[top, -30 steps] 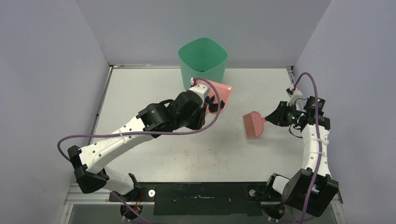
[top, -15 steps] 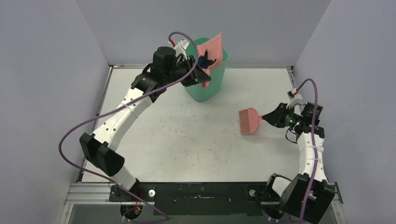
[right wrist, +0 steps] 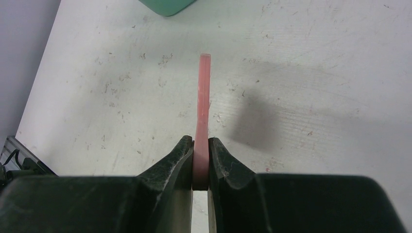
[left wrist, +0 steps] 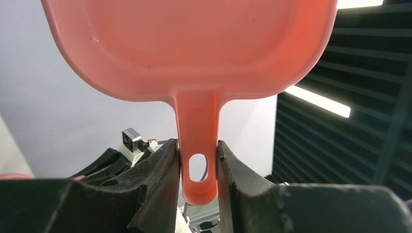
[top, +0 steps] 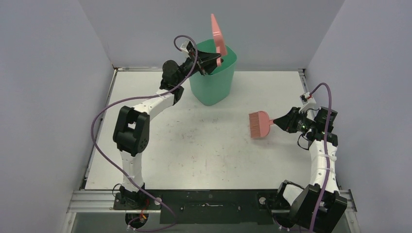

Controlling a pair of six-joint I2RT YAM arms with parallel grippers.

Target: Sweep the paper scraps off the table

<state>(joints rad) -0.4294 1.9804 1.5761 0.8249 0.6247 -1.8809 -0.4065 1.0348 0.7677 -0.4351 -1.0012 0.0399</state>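
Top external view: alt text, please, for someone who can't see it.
The left gripper holds the pink dustpan upended over the green bin at the far edge of the table. The right gripper holds the pink brush on the right.

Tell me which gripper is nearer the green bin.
Left. The left gripper holds the pink dustpan over the green bin; the right gripper, clamping the pink brush, is far off over the table.

Smooth pink plastic dustpan point(left wrist: 194, 48); matt, scuffed white table point(right wrist: 316, 73).

no readable text, label, brand or number anywhere
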